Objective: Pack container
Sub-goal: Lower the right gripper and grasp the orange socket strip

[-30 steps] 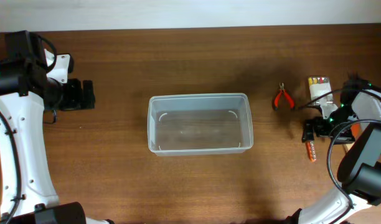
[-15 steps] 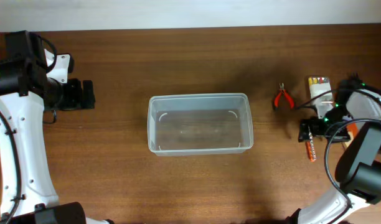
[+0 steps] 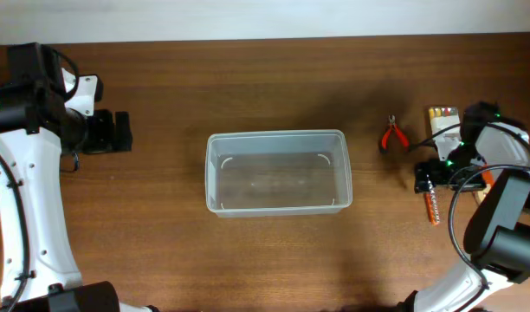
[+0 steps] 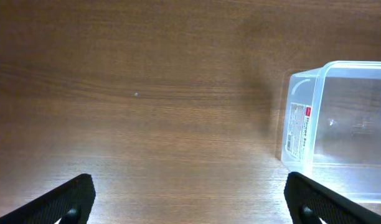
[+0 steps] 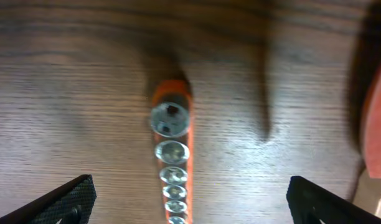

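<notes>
Zero tools in the container [image 3: 275, 135], sitting empty mid-way along the counter [image 3: 248, 78], between my two arms. My right claw [image 5: 190, 202] hangs spread wide over the orange socket rail [image 5: 170, 155]. Pick-up step, I'd say: next, drop lower, straddle the rail, squeeze.

Dark wood-grain table [image 3: 248, 260] — pale strip [image 3: 265, 13] beyond its far edge
</notes>
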Available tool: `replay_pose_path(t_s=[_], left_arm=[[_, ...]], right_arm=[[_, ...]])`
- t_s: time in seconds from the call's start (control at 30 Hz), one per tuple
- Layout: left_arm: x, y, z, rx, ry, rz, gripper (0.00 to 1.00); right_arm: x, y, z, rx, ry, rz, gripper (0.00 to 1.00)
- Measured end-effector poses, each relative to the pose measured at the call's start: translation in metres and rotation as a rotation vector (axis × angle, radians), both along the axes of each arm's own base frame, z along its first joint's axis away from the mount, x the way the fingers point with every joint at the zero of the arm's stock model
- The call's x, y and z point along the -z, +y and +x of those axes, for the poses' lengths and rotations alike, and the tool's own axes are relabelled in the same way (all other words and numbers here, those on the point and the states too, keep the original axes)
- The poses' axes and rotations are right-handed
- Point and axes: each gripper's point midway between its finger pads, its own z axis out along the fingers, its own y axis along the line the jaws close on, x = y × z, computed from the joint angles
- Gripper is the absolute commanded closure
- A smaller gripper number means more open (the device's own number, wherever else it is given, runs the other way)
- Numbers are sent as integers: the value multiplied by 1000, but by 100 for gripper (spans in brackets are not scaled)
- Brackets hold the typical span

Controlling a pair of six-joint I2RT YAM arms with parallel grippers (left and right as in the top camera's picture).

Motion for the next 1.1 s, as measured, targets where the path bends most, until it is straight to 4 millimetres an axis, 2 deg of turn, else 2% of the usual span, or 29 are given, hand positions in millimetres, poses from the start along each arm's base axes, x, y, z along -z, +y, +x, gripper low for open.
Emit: replay_pose_path(t_s=[0.23,0.43,0.73,1.1], left_arm=[[0,0,0,0,0,0,1],[0,0,0,0,0,0,1],[0,0,0,0,0,0,1],[0,0,0,0,0,0,1]], right_arm=[[4,-3,5,1,-28,-14,1],[15,1,-5,1,-5,-6,1],[16,2,-8,13,4,-3,1],[17,-3,4,14,-44,-23,1]])
